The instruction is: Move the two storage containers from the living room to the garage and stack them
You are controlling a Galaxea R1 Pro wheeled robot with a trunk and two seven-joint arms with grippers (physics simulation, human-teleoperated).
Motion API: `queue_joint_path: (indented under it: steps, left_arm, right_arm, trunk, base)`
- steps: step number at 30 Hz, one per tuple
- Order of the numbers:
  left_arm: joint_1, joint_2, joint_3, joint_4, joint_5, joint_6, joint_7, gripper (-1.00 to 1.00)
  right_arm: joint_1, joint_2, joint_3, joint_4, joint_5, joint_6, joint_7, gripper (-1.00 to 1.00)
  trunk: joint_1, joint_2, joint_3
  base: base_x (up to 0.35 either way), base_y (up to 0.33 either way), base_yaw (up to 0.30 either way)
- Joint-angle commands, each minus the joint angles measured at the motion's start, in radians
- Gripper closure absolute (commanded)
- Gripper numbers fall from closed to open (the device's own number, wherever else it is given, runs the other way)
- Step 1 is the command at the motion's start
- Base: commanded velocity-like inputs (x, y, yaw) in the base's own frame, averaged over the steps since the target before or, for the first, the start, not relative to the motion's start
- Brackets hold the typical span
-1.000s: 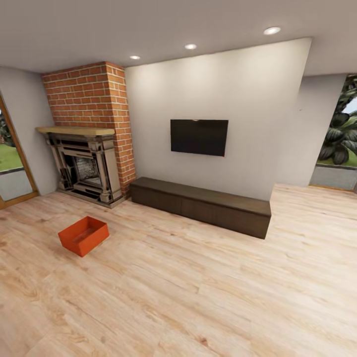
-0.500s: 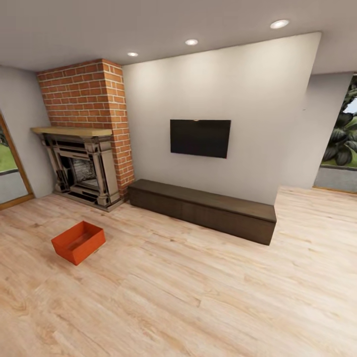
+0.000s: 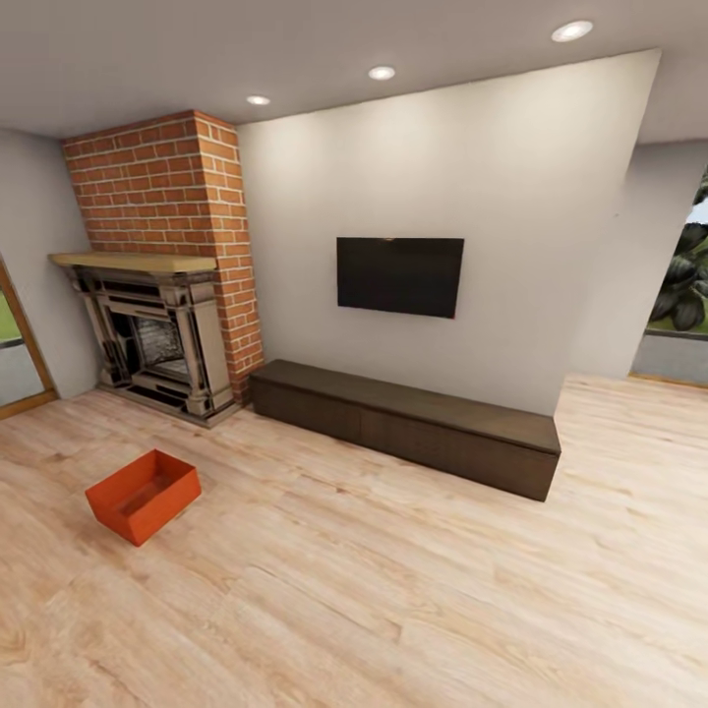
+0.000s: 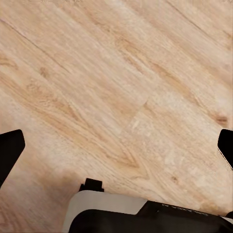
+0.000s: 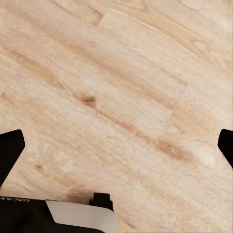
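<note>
Everything spreads outward as the camera moves forward; one orange-red storage container point(image 3: 144, 496) lies on wood planks point(image 3: 393, 590), awaiting pickup. Both hands' fingers point(image 4: 10, 153) point(image 5: 10, 150) spread apart, empty.

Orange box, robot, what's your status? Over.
Both grippers open, empty, over wood floor. One storage container on the planks before the fireplace, untouched. Nothing between us and it.

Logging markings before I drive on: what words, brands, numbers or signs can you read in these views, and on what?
Robot body, right wrist view: faint lettering along its dark edge, too small to read for sure.
Robot body, left wrist view: a faint line of lettering, too blurred to read.
Container, TV, cabinet, fireplace: no text.
</note>
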Motion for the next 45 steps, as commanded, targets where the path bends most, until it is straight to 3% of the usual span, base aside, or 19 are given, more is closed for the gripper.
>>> queue_joint_path:
  steps: [1,36,45]
  left_arm:
    - [-0.001,0.0,0.008,0.003,0.003,-0.004,-0.008,-1.0]
    - [-0.001,0.0,0.008,0.003,0.003,-0.003,-0.008,-1.0]
    - [-0.001,0.0,0.008,0.003,0.003,-0.003,-0.008,-1.0]
  right_arm:
    - [0.0,0.0,0.006,0.001,0.002,-0.002,-0.003,-1.0]
    - [0.0,0.001,0.006,0.004,-0.002,-0.001,0.002,-1.0]
    - [0.0,0.0,0.005,0.004,-0.002,-0.001,0.002,-1.0]
  trunk:
    - [0.001,-0.001,0.0]
    - [0.001,-0.001,0.0]
    - [0.001,-0.001,0.0]
  base:
    - [0.328,0.0,0.0]
    - [0.328,0.0,0.0]
    - [0.328,-0.018,0.177]
